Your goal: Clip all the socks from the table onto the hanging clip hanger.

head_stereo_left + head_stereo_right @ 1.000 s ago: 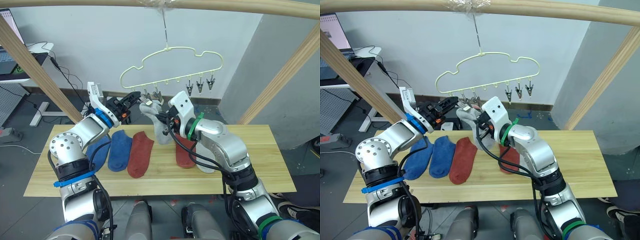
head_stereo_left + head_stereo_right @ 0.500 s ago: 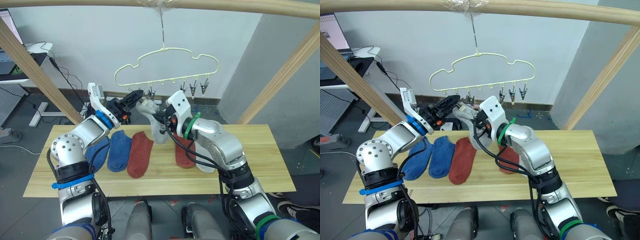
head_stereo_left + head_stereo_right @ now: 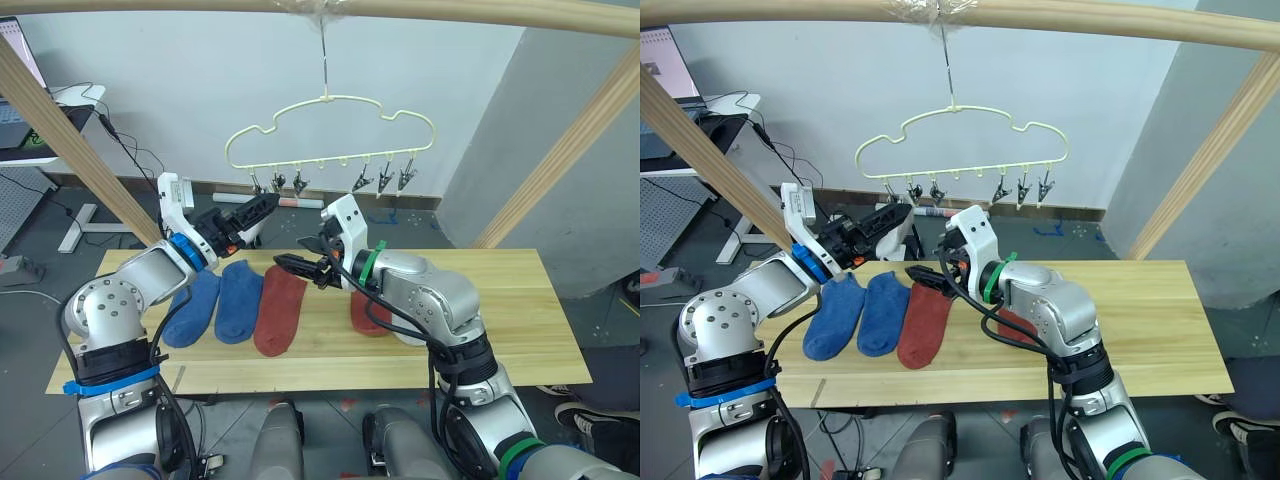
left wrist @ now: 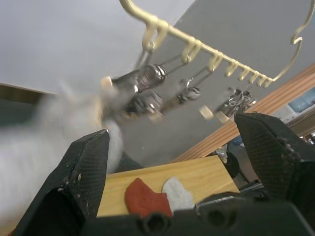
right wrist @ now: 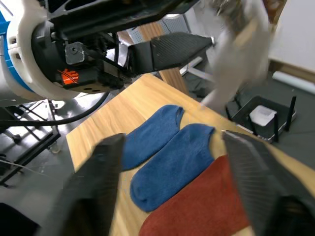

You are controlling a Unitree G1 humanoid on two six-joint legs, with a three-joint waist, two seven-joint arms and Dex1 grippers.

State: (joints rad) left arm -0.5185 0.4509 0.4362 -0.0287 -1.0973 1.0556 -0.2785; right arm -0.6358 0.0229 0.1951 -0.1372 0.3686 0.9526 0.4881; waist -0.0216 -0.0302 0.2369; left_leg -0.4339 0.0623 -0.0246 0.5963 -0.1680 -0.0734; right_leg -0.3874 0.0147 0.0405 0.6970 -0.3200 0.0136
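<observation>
Under the clip hanger (image 3: 330, 135), both hands are close together holding nothing: left hand (image 3: 262, 203) just below its clips, right hand (image 3: 295, 265) lower. Two blue socks (image 3: 215, 303) and a red sock (image 3: 278, 309) lie on the bench (image 3: 500, 310).

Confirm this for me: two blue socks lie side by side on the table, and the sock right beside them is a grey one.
Not quite. The sock lying right beside the two blue socks on the table is a rust-red sock, not a grey one. The left eye view shows it plainly; the rest stands.
</observation>
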